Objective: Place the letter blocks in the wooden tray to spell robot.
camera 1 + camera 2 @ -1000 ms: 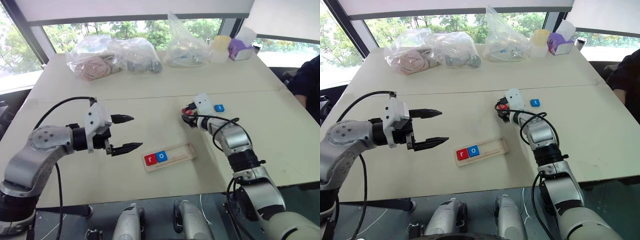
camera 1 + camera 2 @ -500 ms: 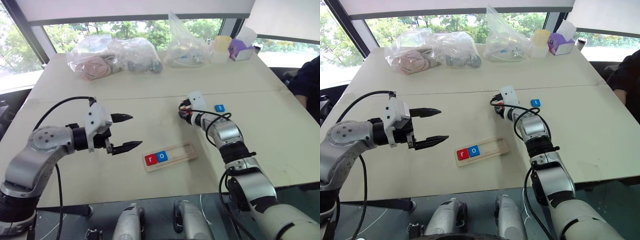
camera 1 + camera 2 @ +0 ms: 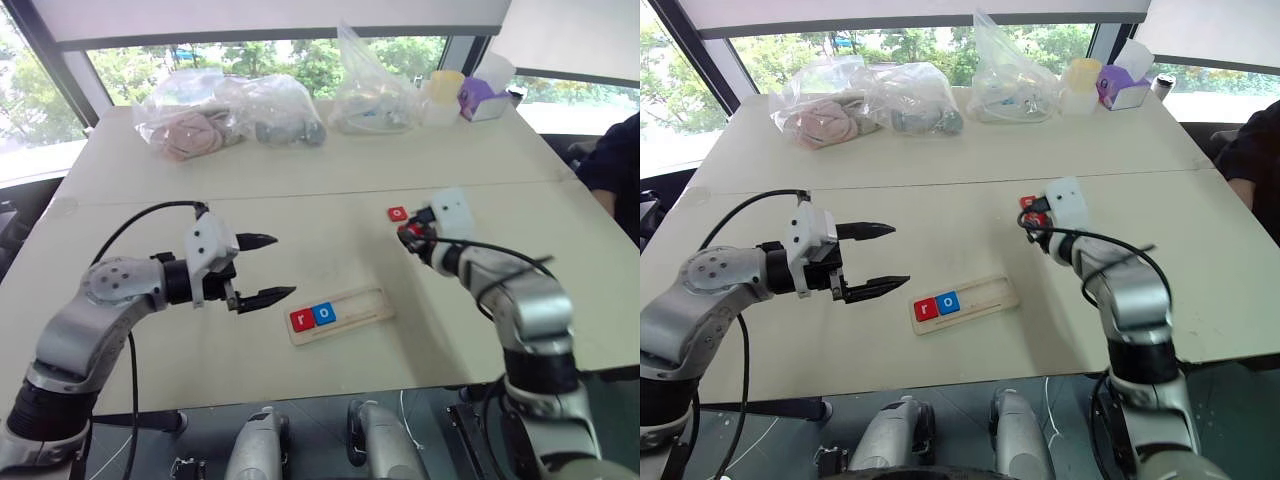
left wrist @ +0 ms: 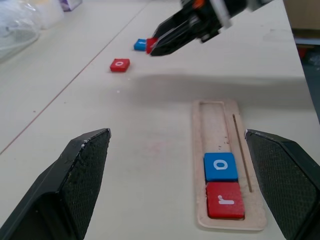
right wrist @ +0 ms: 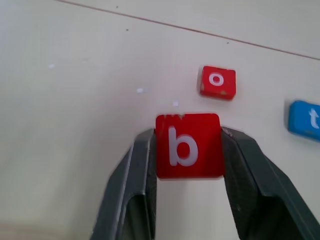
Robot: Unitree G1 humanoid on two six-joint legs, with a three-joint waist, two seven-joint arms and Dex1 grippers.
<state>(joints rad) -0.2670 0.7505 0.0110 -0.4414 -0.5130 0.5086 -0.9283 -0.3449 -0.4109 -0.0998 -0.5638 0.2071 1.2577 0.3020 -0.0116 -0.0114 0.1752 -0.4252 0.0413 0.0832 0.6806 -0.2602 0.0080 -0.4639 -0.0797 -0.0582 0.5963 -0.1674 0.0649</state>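
Right gripper (image 5: pixel 187 150) pinched the red b block (image 5: pixel 188 145) by its side edges (light, rigid, probably slick), aloft at 2 o'clock from the wooden tray (image 3: pixel 362 318); left gripper (image 3: pixel 262 268) gaped wide, empty.

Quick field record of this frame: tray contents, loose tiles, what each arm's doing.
tray: wooden tray, long and narrow, on the table
in tray: red r block at one end, blue o block next to it; remaining slots empty
loose tiles: red o block and blue t block, both flat on the table
right gripper: jaws shut on the red b block, held above the table
left gripper: jaws open, nothing held, beside the tray's r end
left to place: b, o, t
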